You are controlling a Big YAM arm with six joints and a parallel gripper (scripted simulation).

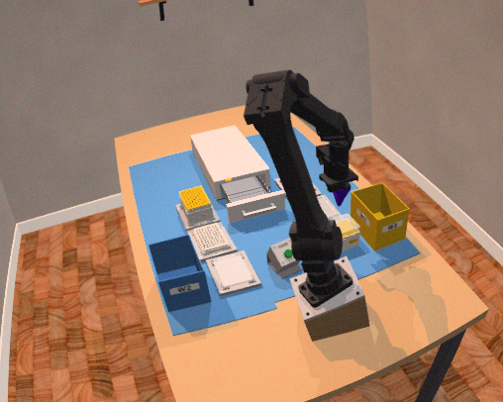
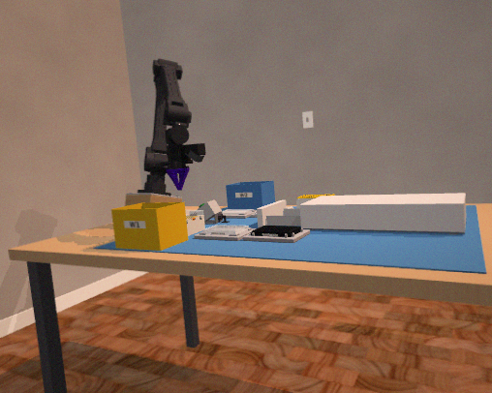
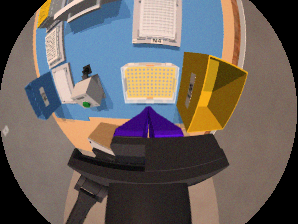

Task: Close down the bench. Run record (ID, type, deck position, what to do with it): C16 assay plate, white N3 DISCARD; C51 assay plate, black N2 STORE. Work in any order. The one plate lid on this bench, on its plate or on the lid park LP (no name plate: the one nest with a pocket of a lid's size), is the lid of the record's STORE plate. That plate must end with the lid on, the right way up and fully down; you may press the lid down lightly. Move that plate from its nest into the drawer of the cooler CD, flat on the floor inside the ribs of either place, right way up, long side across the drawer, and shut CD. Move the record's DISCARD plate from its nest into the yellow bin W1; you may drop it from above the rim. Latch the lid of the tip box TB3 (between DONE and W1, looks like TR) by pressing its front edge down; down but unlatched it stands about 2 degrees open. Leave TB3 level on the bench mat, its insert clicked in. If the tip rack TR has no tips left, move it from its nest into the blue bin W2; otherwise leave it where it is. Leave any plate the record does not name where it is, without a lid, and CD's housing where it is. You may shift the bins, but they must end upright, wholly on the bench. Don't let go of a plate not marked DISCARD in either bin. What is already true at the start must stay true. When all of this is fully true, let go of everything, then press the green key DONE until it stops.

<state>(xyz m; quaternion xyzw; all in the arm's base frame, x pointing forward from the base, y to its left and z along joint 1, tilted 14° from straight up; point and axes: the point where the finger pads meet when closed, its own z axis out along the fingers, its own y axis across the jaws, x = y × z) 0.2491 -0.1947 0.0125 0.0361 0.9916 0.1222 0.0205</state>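
My gripper [image 1: 339, 204] [image 2: 179, 189] [image 3: 148, 110] is shut and empty, above tip box TB3 [image 1: 349, 229] [image 2: 196, 224] [image 3: 150, 83]. TB3's clear lid is down over yellow rows; its latch cannot be told. A black plate [image 2: 277, 230] sits on a nest beside the cooler CD [image 1: 229, 150] [image 2: 382, 213]. CD's drawer [image 1: 255, 207] stands open, no plate visible inside. A white plate [image 2: 227, 230] [image 3: 157, 17] sits on nest N4. Another white plate [image 1: 211, 239] [image 3: 54, 46] sits on the left. Tip rack TR [image 1: 195, 198] has a yellow dotted top; tips cannot be told. Green key DONE [image 1: 288, 253] [image 3: 86, 104] is up front.
Yellow bin W1 [image 1: 392, 229] [image 2: 173, 227] [image 3: 205, 95] stands upright right of TB3. Blue bin W2 [image 1: 184, 292] [image 2: 251, 196] [image 3: 44, 96] stands upright at the left. A flat white nest [image 1: 233, 272] [image 3: 62, 84] lies beside W2; whether a lid is on it cannot be told.
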